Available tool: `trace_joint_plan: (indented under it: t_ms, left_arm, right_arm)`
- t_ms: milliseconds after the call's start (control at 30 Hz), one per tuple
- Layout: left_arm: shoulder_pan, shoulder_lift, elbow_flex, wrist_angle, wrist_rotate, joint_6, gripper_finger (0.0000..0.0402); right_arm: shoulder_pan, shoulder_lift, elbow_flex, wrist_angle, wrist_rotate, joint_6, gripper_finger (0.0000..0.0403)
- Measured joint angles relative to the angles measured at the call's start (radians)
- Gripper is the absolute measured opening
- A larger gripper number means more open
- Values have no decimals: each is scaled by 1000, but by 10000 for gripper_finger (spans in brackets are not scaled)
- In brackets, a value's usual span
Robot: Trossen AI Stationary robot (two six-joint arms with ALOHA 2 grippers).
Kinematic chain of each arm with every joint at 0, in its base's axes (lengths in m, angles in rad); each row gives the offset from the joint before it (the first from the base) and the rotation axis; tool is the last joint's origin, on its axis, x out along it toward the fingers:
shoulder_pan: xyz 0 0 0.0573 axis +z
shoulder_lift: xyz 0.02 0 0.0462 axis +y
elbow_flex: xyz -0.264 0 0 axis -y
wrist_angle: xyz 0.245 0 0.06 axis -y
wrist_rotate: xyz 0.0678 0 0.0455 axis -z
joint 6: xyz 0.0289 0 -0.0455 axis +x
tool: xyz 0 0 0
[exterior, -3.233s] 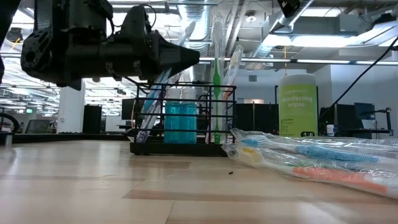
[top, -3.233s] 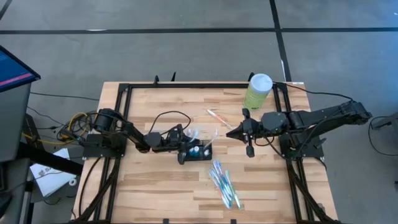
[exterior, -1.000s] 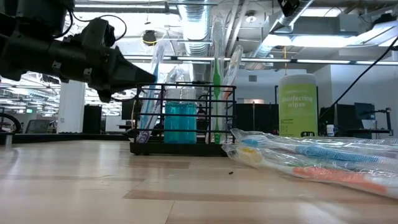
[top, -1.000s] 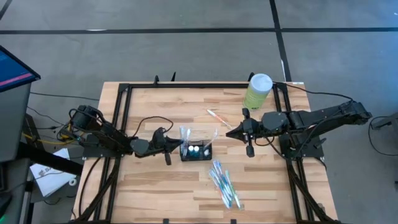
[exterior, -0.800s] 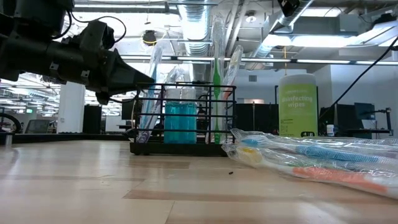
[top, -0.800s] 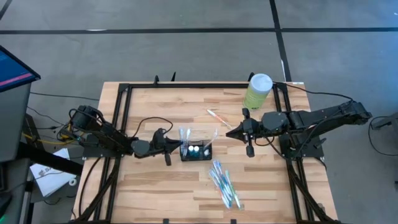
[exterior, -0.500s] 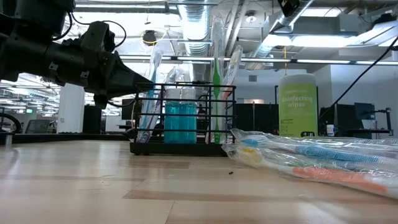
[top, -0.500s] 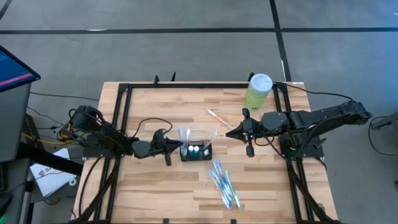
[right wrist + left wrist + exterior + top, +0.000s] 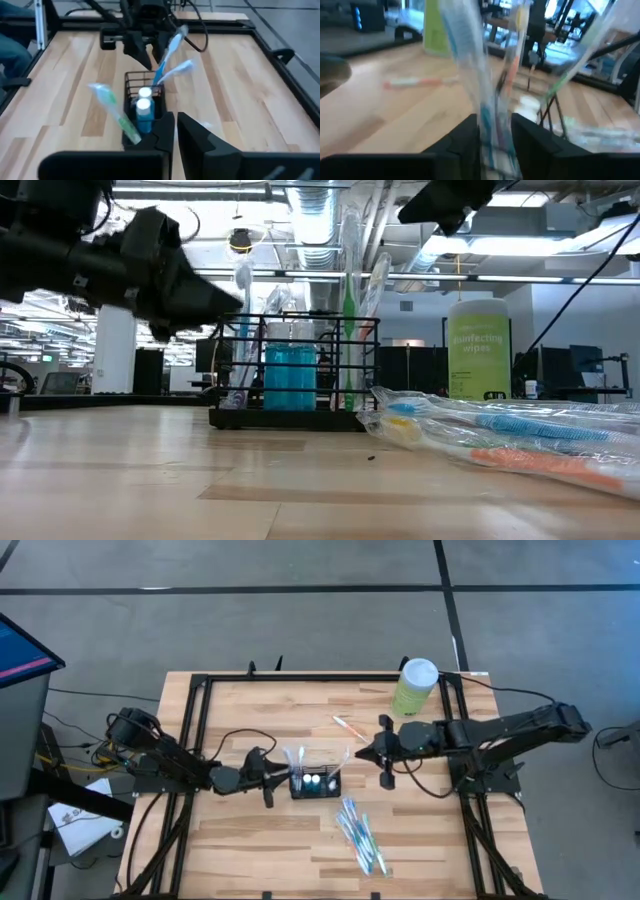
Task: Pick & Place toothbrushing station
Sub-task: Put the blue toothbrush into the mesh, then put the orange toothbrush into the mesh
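Observation:
The toothbrushing station (image 9: pixel 315 784), a low black wire holder (image 9: pixel 295 370), stands on its base at mid-table. In it are blue bottles (image 9: pixel 143 107) and wrapped toothbrushes that lean on its wires. My left gripper (image 9: pixel 284 773) is level at the holder's left end and open. A wrapped blue toothbrush (image 9: pixel 482 100) rises between its fingers, with its foot in the holder. My right gripper (image 9: pixel 362 752) hovers shut above the table, to the right of the holder and behind it, slanting down toward it (image 9: pixel 174 132). My left gripper's fingers (image 9: pixel 470 137) stand on either side of the wrapped blue toothbrush's lower part (image 9: pixel 490 135), coming level from the table's left. I cannot tell whether they touch it. The toothbrush stands with its foot in the holder's left compartment.
A heap of wrapped toothbrushes (image 9: pixel 360 837) lies near the front, right of the holder. One loose toothbrush (image 9: pixel 350 727) lies behind the holder. A pale-green canister (image 9: pixel 414 686) stands at the back right. Black frame rails (image 9: pixel 195 730) run along the table's sides.
My left gripper has opened at the holder's left end, and the blue toothbrush now stands more upright in the holder. My right gripper has moved left toward the holder and come lower, staying shut.

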Motion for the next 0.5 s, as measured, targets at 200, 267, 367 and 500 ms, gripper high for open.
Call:
trace_joint_plan:
  t_ms: [200, 267, 367, 500]
  left_arm:
    - [1, -136, -35, 7, -1, 76, 140]
    - [1, -183, -69, 7, -3, 75, 140]
    - [1, -242, -115, 7, -7, 70, 136]
    - [1, -282, -137, 9, -7, 71, 131]
  right_arm:
    - [-44, -13, 1, -57, 0, 51, 9]
    - [-58, -10, 0, -87, 0, 62, 12]
    - [-83, -1, -1, -118, 1, 70, 17]
    - [-116, -3, 0, -114, 1, 69, 23]
